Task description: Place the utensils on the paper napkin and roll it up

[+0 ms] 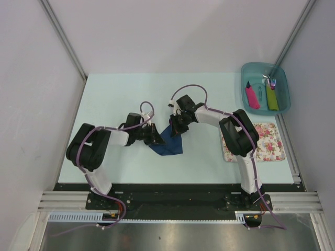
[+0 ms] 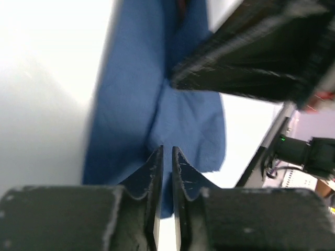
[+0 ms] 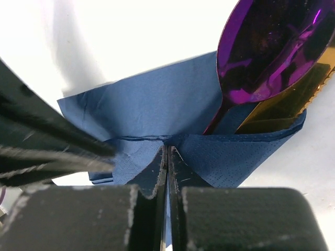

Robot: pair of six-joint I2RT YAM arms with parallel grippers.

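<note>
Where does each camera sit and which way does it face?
Top external: above and behind the robot, facing down on the table; both arms show.
Left wrist: on the left arm, facing along the left gripper, jaws slightly parted, toward the paper napkin.
Right wrist: on the right arm, facing along the right gripper, jaws shut on the paper napkin; spoon and knife beyond.
Shared: both wrist views show the paper napkin and the other gripper.

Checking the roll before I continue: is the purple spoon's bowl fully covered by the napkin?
No, the bowl of the spoon sticks out bare past the napkin fold, beside the tan knife.
</note>
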